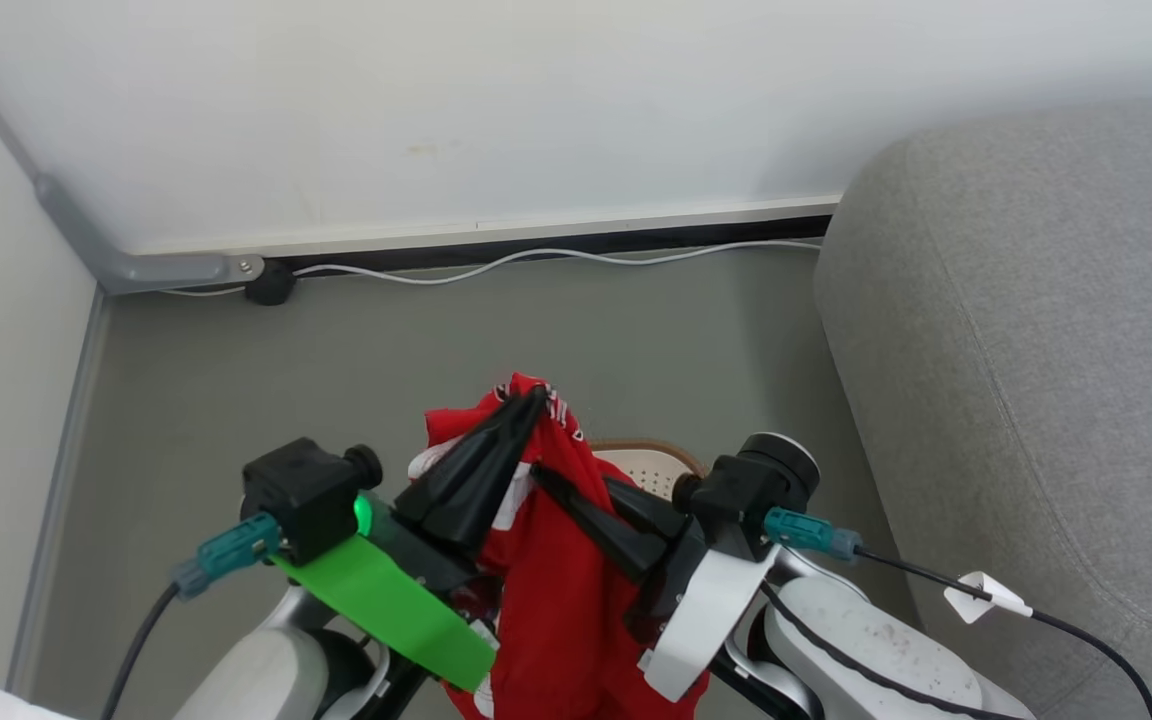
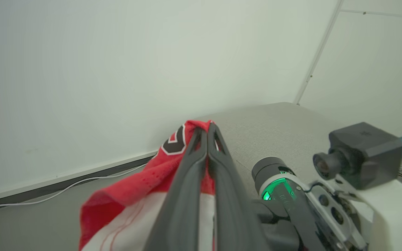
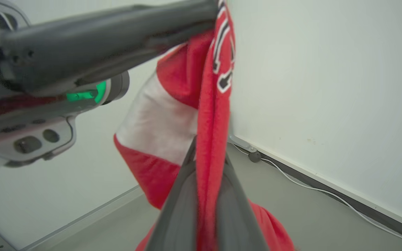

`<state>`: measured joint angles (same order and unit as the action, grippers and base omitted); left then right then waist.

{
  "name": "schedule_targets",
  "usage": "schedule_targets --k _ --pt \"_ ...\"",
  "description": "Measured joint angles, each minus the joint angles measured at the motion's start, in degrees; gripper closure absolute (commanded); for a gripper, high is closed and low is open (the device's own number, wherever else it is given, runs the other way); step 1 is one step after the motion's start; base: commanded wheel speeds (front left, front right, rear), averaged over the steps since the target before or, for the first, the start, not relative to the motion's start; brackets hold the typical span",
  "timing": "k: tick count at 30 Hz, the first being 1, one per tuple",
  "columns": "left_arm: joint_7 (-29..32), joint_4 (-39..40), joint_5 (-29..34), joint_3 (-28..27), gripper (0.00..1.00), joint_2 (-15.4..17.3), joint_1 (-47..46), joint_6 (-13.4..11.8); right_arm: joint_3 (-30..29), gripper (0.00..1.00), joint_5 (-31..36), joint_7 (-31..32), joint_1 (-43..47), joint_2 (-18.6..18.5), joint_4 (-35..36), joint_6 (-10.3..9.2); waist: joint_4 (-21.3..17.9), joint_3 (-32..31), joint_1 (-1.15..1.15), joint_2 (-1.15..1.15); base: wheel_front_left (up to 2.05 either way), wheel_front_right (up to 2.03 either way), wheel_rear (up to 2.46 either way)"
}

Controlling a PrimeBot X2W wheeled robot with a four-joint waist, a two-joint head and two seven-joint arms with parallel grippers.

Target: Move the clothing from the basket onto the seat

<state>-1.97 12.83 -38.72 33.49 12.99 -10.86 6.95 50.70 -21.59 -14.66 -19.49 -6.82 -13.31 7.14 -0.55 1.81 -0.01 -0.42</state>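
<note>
My left gripper was clamped tight on the clothing, fingertips pinching the top edge of the red jersey and holding it up above the grey floor. My right gripper was also closed on the clothing, lower down, with a fold of red fabric running between its fingers. The garment hung between both arms, with a white panel and part of the dark, white-edged lettering showing. The basket sat on the floor below, mostly hidden behind the cloth and my right wrist. The seat stood to my right, near the basket and apart from the clothing. A white cable ran along the base of the wall.
</note>
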Motion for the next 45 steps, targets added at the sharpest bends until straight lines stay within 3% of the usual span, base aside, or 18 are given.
schedule_targets --k 1,2,10,24,32,37,45 --pt "-0.02 0.25 0.04 -0.41 0.05 0.32 0.31 -0.34 -0.03 1.0 -0.26 0.0 -0.02 0.0 0.2 0.0 -0.28 0.06 0.0 0.0 0.0 0.0 0.0" --pt "-0.03 0.63 0.38 -0.98 0.0 0.96 0.64 -1.01 -0.35 1.0 -0.27 0.0 -0.07 -0.21 0.52 0.0 -0.97 0.18 0.0 0.0 0.0 0.0 0.0" --pt "-0.15 1.26 1.35 0.12 0.0 2.16 2.82 -1.41 -5.52 1.0 -0.32 0.0 -0.34 -3.09 2.4 -0.13 -5.44 1.12 0.0 0.0 0.0 0.0 0.0" --pt "-0.09 1.77 1.71 5.47 0.0 1.1 2.37 -0.63 -15.61 1.0 -0.71 0.01 3.75 -8.36 9.66 -6.3 -14.96 4.69 0.0 0.0 0.0 0.0 0.0" --pt "0.02 2.82 5.14 4.67 0.0 1.65 0.79 -0.68 -21.47 1.0 -3.41 0.01 3.93 -9.66 12.83 -6.65 -20.73 8.7 0.0 0.0 0.0 0.0 0.0" --pt "1.59 2.86 5.36 4.7 0.0 2.33 0.53 -1.49 -27.3 1.0 -4.38 0.01 -1.51 -11.18 10.74 -6.92 -23.52 12.55 0.0 0.0 0.0 0.0 0.0" --pt "5.72 2.92 7.24 6.5 0.0 2.77 -0.76 -2.31 -42.72 1.0 -11.2 0.01 -14.72 -14.1 2.8 -10.92 -24.91 19.78 0.01 0.0 0.0 0.0 0.0"
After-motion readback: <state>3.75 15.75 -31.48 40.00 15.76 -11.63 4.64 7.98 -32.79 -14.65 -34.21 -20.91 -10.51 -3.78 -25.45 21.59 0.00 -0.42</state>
